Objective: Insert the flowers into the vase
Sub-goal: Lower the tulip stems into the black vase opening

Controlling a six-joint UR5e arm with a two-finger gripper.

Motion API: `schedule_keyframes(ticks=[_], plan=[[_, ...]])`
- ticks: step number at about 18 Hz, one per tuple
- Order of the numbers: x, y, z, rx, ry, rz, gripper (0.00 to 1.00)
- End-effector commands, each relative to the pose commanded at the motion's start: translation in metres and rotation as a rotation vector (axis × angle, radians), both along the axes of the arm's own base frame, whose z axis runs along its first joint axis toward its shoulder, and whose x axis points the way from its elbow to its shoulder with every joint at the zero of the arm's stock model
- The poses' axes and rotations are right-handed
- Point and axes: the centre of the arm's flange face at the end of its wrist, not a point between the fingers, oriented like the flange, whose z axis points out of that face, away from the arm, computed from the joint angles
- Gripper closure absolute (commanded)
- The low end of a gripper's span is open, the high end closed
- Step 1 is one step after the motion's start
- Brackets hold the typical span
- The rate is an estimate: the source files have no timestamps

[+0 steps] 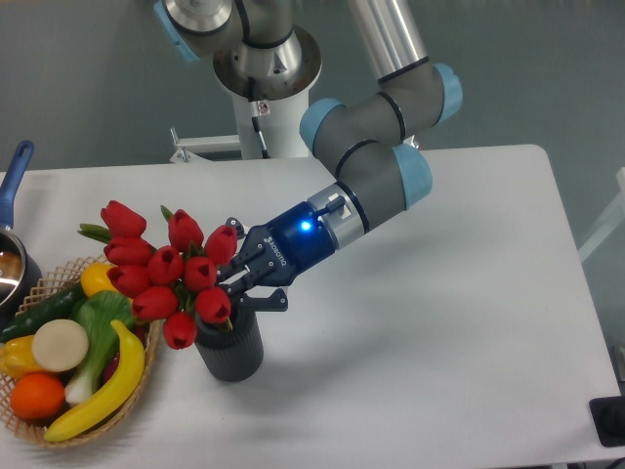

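Note:
The flowers [161, 264] are a bunch of glossy red tulip buds with green leaves, tilted to the left above the vase. The vase [230, 349] is a short dark grey ribbed cylinder standing upright on the white table. The stems run down toward the vase's mouth; the mouth and the stem ends are hidden by buds and fingers. My gripper [237, 280] comes in from the right, just above the vase's rim, and is shut on the flowers' stems.
A woven wicker basket [29, 422] with toy fruit and vegetables stands at the front left, below the tulip buds. A pot with a blue handle [14, 181] sits at the left edge. The robot's base [266, 73] is at the back.

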Motion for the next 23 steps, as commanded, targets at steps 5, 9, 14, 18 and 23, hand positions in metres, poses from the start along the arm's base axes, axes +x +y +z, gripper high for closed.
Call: schedule_keyframes(ticks=[5, 9, 14, 18, 23], plan=[[-0.001, 0.0, -0.007, -0.007, -0.008, 0.0, 0.85], [-0.001, 0.0, -0.011, -0.012, -0.016, 0.0, 0.84], [0.001, -0.002, -0.02, -0.005, -0.001, -0.001, 0.84], [0.0, -0.002, -0.022, -0.006, -0.002, 0.0, 0.84], [-0.001, -0.003, -0.031, -0.009, -0.004, 0.0, 0.84]])
